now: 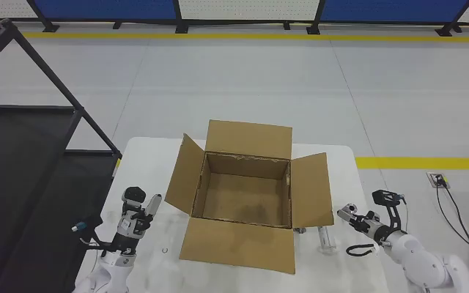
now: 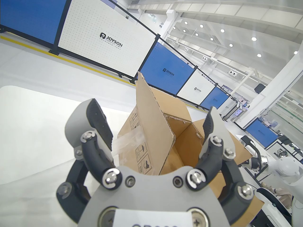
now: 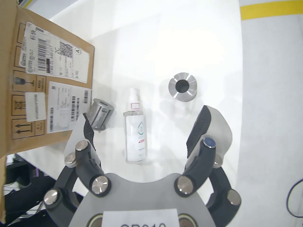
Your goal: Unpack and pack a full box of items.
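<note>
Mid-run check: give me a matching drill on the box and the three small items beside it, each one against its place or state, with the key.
Things:
1. cardboard box
2. spray bottle
3. silver collet
4. grey cylinder

Places or states:
A. lying flat between the two metal parts
B. right beside the box's labelled wall
C. flaps spread open
D. standing on the bottle's far side from the box

Pairs: 1-C, 2-A, 3-D, 4-B.

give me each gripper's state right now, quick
left gripper: open, holding nothing
right gripper: open, holding nothing
</note>
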`<move>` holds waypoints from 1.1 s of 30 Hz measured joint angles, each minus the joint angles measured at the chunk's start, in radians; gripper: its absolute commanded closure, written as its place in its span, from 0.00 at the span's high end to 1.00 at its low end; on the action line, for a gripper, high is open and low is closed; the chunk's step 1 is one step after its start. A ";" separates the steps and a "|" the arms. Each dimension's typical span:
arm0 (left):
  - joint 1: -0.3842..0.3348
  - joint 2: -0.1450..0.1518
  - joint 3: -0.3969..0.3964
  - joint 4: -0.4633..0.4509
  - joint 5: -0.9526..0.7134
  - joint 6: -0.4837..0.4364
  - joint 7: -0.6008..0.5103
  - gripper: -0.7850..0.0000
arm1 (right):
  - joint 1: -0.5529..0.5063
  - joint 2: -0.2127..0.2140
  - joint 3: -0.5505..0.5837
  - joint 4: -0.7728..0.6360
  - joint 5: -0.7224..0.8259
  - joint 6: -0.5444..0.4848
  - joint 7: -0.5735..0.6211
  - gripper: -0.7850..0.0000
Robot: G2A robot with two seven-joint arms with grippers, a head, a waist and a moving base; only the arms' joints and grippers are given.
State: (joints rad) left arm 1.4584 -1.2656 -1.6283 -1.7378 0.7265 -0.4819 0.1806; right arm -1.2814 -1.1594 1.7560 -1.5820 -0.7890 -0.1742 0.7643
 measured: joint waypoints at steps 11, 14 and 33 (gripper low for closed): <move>0.018 0.004 -0.038 -0.018 -0.034 -0.004 -0.014 1.00 | 0.103 0.030 -0.052 0.191 -0.256 -0.240 -0.085 1.00; 0.018 0.005 -0.038 -0.018 -0.034 -0.004 -0.015 1.00 | 0.131 0.034 -0.065 0.230 -0.267 -0.266 -0.087 1.00; 0.017 0.004 -0.033 -0.031 -0.038 0.011 -0.031 1.00 | 0.159 0.043 -0.091 0.281 -0.270 -0.305 -0.086 1.00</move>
State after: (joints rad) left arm 1.4751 -1.2612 -1.6609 -1.7687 0.6885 -0.4710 0.1497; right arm -1.1225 -1.1164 1.6652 -1.3014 -1.0594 -0.4795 0.6787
